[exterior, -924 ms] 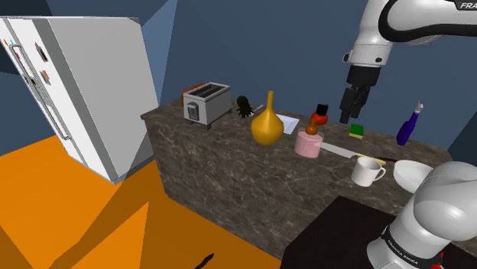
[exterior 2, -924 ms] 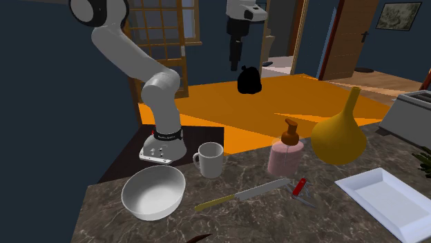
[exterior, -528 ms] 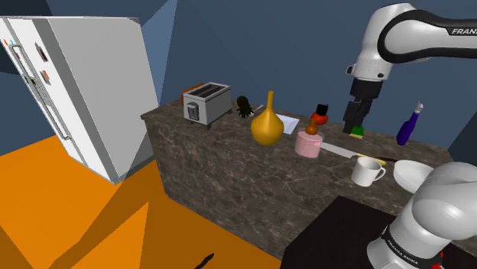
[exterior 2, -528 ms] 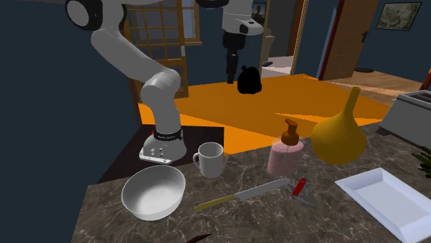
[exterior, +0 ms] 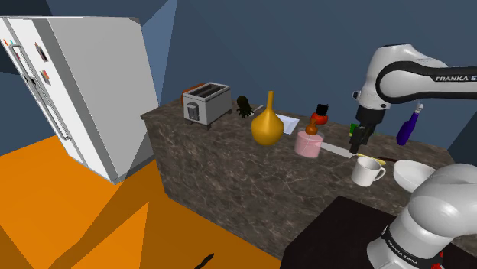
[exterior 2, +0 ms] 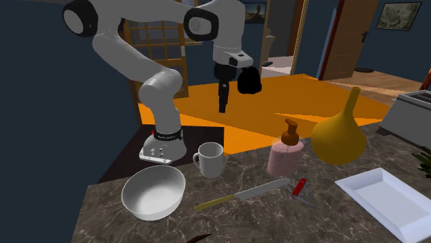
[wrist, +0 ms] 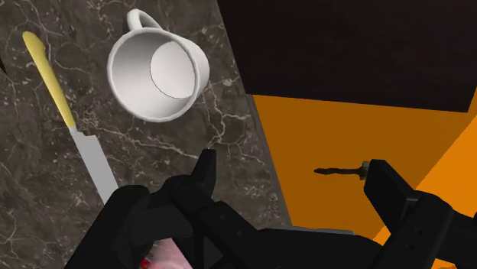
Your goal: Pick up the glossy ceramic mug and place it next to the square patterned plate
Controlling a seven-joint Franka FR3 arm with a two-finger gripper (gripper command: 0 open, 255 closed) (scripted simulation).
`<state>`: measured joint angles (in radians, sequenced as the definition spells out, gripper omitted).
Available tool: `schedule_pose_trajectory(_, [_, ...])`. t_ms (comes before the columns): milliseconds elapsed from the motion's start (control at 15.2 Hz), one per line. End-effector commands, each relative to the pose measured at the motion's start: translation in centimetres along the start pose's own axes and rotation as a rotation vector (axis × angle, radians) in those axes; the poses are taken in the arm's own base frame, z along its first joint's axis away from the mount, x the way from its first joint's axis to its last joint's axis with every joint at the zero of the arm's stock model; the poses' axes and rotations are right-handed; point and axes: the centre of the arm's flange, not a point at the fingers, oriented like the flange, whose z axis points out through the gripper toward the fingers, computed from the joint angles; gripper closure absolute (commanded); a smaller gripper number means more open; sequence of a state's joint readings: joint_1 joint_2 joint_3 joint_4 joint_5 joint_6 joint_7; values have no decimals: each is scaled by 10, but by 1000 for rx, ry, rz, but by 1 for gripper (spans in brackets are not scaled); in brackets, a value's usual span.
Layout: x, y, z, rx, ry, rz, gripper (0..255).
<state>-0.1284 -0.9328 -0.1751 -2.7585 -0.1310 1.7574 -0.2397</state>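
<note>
- While the white mug [exterior: 368, 171] sits upright on the dark marbled counter [exterior: 229, 168], near the edge by the stand [exterior: 329, 237], no part of the task is done: not gripped, not lifted.
- Gripper [exterior: 356, 143] hangs above the counter, near the mug but not over it.
- Fingers are spread wide with nothing between them.
- Wrist view: mug [wrist: 158, 75] lies out past the fingertips, open mouth up, handle pointing away from the gripper [wrist: 294, 179], and the gap between the fingers sits over the counter edge and the orange floor.
- Yellow-handled knife [wrist: 76, 134] lies just beside the mug, apart from it.
- White bowl [exterior 2: 153, 192] is near the mug [exterior 2: 209, 159] on the other side.
- Square plate [exterior 2: 387, 197] is drawn plain white, no pattern visible, and is well apart from the mug, past the pink soap dispenser [exterior 2: 284, 153] and the yellow vase [exterior 2: 338, 134].
- Left to do, as I judge it: line up over the mug, come down, close on it, lift, carry it over knife and dispenser, set it beside the plate.
- Writing: "FRANKA E" reads on the arm [exterior: 390, 61] in the shoulder view, cut off at the frame edge.
- Black ring at the arm's base [exterior: 405, 246] carries white lettering, looks like the same brand, too small to be sure.
- No other legible labels.
</note>
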Motion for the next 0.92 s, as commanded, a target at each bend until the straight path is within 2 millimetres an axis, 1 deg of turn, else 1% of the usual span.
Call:
schedule_pose_trajectory(0, [-8, 13, 19, -19, 4, 4, 0])
schedule_pose_trajectory(462, [-28, 61, 88, -82, 11, 21, 0])
schedule_pose_trajectory(528, [-29, 65, 92, -86, 11, 22, 0])
schedule_pose_trajectory(858, [-29, 67, 118, -86, 11, 22, 0])
